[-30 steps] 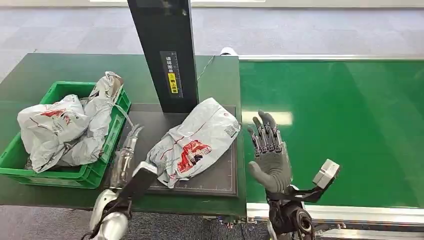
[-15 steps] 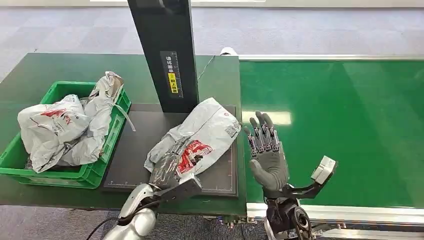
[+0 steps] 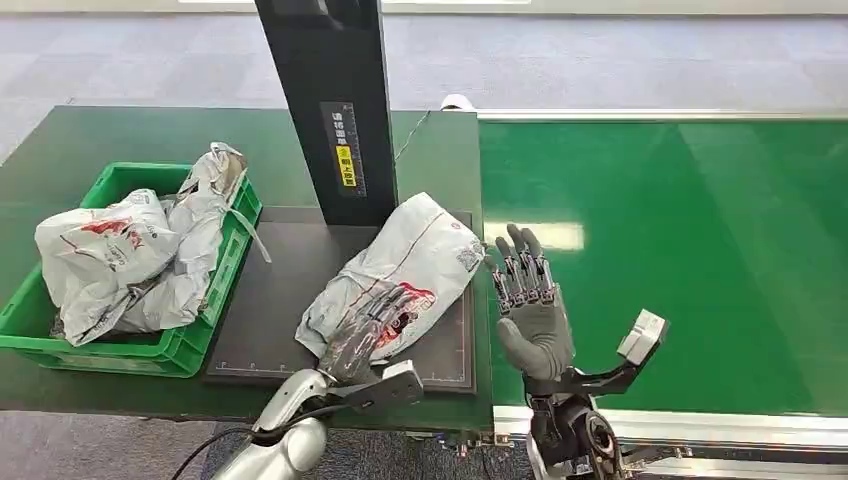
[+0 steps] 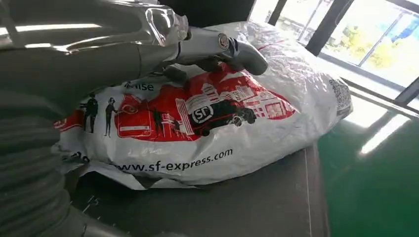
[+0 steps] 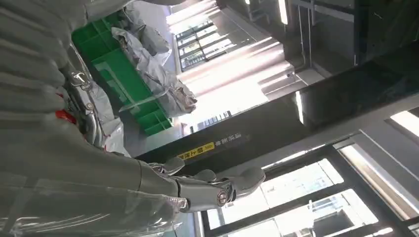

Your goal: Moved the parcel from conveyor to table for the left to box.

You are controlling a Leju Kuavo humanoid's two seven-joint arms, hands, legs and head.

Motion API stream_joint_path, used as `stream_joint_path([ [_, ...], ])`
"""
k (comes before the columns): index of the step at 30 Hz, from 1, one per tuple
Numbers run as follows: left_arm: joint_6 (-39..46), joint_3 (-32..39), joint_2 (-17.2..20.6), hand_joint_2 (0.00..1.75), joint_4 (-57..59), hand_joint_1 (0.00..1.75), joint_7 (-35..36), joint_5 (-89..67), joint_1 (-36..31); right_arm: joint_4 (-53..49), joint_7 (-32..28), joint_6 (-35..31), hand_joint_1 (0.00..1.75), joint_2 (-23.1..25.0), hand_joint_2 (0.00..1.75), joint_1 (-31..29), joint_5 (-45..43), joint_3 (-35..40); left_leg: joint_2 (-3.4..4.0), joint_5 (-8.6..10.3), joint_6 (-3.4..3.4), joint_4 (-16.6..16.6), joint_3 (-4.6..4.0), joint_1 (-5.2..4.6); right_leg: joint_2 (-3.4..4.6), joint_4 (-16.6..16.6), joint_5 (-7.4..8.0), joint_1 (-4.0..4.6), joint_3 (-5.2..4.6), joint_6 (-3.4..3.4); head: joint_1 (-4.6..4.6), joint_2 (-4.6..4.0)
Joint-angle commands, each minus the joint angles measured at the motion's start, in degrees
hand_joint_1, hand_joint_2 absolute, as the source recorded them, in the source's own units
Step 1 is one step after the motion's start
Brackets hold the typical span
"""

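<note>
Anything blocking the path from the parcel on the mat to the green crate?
Nothing visible. The parcel lies on the dark mat under the left hand. Bare mat runs between it and the green crate. The black post stands behind that path. Two bags already fill much of the crate.

parcel [image 3: 400,275]: glossy crinkled plastic film, white with red print | left hand [image 3: 365,330]: shiny silver metal look | crate [image 3: 215,275]: green hard plastic | conveyor [image 3: 700,250]: smooth green belt, slight sheen | mat [image 3: 270,320]: matt dark sheet
</note>
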Motion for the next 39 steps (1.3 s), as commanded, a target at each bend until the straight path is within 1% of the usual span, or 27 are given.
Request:
stream_joint_path([
  [1, -0.7, -5.3, 1.7, 1.75, 7.0, 0.0, 0.7, -0.9, -3.3, 2.9, 0.1, 0.1, 0.0, -0.9, 1.75, -1.7, -0.6, 0.9, -0.01, 0.05, 0.04, -0.1, 0.07, -0.01, -0.02, -0.1, 0.04, 0.0, 0.07, 0.0, 0.02, 0.0],
  [4, 0.2, -7.9, 1.3, 1.75, 11.8, 0.0, 1.2, -2.5, -5.2, 2.5, 0.3, -0.2, 0.0, -0.9, 1.75, -1.7, -0.9, 1.2, -0.08, 0.07, 0.05, -0.1, 0.08, -0.02, -0.09, -0.1, 0.04, -0.01, 0.1, 0.0, 0.02, 0.0],
  [8, 0.9, -9.2, 0.4, 1.75, 18.1, 0.0, 1.3, -2.8, -8.8, 3.2, 0.9, -0.3, 0.0, -0.6, 1.75, -1.5, -2.5, 1.2, -0.08, 0.04, 0.04, -0.1, 0.07, -0.02, -0.08, -0.1, 0.02, -0.01, 0.09, 0.01, 0.02, 0.0],
  [11, -0.9, -11.3, -0.8, 1.75, 22.1, 0.0, 0.3, -3.5, -11.4, 3.6, 1.1, 0.4, 0.0, -0.4, 1.75, -2.2, -3.3, 1.6, -0.12, 0.1, 0.06, -0.1, 0.07, -0.02, -0.12, -0.1, 0.07, -0.01, 0.11, 0.02, 0.0, 0.0],
  [12, -1.6, -12.3, -1.3, 1.75, 23.2, 1.75, 0.1, -4.1, -12.7, 3.8, 1.1, 0.7, 0.0, -0.2, 1.75, -2.9, -3.5, 1.7, -0.12, 0.13, 0.08, -0.2, 0.08, -0.02, -0.11, -0.2, 0.11, -0.01, 0.14, 0.02, 0.0, 0.0],
  [17, -1.6, -13.5, -2.0, 1.75, 27.1, 1.75, -0.5, -3.9, -15.2, 4.6, 2.2, -0.1, 0.0, 0.0, 1.75, -4.6, -4.7, 1.5, -0.09, 0.11, 0.08, -0.1, 0.18, -0.04, -0.08, -0.1, 0.09, -0.03, 0.23, 0.01, 0.02, 0.0],
  [22, -1.6, -14.4, -2.3, 1.75, 27.5, 1.75, -1.4, -3.5, -15.1, 4.9, 2.5, 0.5, 0.0, -0.2, 1.75, -4.7, -5.4, 1.9, -0.11, 0.18, 0.14, -0.2, 0.28, -0.05, -0.17, -0.2, 0.13, -0.04, 0.37, 0.02, 0.0, 0.0],
  [24, 0.4, -13.9, -1.9, 1.75, 26.8, 1.75, -1.9, -2.9, -14.2, 4.2, 2.3, 0.9, 0.0, -0.4, 1.75, -3.7, -5.5, 1.9, -0.09, 0.16, 0.15, -0.2, 0.35, -0.06, -0.15, -0.2, 0.12, -0.05, 0.44, 0.03, 0.0, 0.0],
  [28, 4.6, -10.7, -1.0, 1.75, 24.3, 1.75, -3.5, 0.4, -12.8, 2.9, 2.3, 1.0, 0.0, -0.5, 1.75, -2.6, -5.4, 1.5, -0.07, 0.11, 0.13, -0.2, 0.42, -0.04, -0.11, -0.2, 0.09, -0.04, 0.49, 0.02, 0.02, 0.0],
  [32, 9.4, -7.2, -0.7, 1.75, 19.9, 1.75, -4.2, 3.0, -12.6, 2.6, 3.2, 0.5, 0.0, -0.2, 1.75, -4.4, -5.7, 0.8, -0.01, 0.14, 0.14, -0.2, 0.29, -0.06, -0.07, -0.1, 0.13, -0.05, 0.32, 0.02, 0.0, 0.0],
  [33, 9.3, -7.2, -0.6, 1.75, 19.7, 1.75, -4.2, 3.0, -12.9, 2.6, 3.2, 0.4, 0.0, -0.2, 1.75, -4.5, -5.7, 0.8, -0.09, 0.12, 0.12, -0.1, 0.27, -0.05, -0.15, -0.1, 0.09, -0.05, 0.32, 0.01, 0.02, 0.0],
  [34, 12.4, -4.5, 0.0, 1.75, 15.4, 1.75, -5.5, 5.3, -11.4, 2.1, 3.3, 0.3, 0.0, -0.3, 1.75, -4.2, -5.7, 0.4, -0.07, 0.14, 0.13, -0.1, 0.18, -0.05, -0.12, -0.1, 0.12, -0.04, 0.21, 0.01, 0.0, 0.0],
  [35, 13.7, -3.3, 1.0, 1.75, 11.8, 1.75, -6.7, 6.7, -10.5, 1.8, 3.3, 0.2, 0.0, -0.5, 1.75, -3.8, -5.7, 0.3, -0.09, 0.1, 0.12, 0.0, 0.17, -0.03, -0.14, 0.0, 0.08, -0.02, 0.21, 0.01, 0.02, 0.0],
  [37, 15.5, 0.7, 2.9, 1.75, 2.3, 1.75, -10.2, 12.2, -7.6, 1.8, 3.1, 0.4, 0.0, -1.2, 1.75, -2.9, -5.8, 0.4, -0.05, 0.1, 0.12, 0.0, 0.14, -0.02, -0.11, 0.0, 0.08, -0.02, 0.17, 0.01, 0.0, 0.0],
  [38, 15.3, 2.8, 3.2, 1.75, -2.1, 1.75, -11.7, 15.8, -6.0, 2.0, 3.1, 0.3, 0.0, -1.5, 1.75, -2.6, -5.8, 0.5, -0.03, 0.12, 0.13, -0.1, 0.14, -0.03, -0.09, -0.1, 0.1, -0.02, 0.16, 0.01, 0.02, 0.0],
  [39, 17.0, 6.2, 3.9, 1.75, -9.1, 1.75, -16.3, 21.8, -3.1, 2.6, 2.7, 0.1, 0.0, -1.6, 1.75, -2.4, -5.9, 0.6, -0.08, 0.1, 0.12, 0.0, 0.12, -0.02, -0.14, 0.0, 0.07, -0.01, 0.16, 0.01, 0.02, 0.0],
])
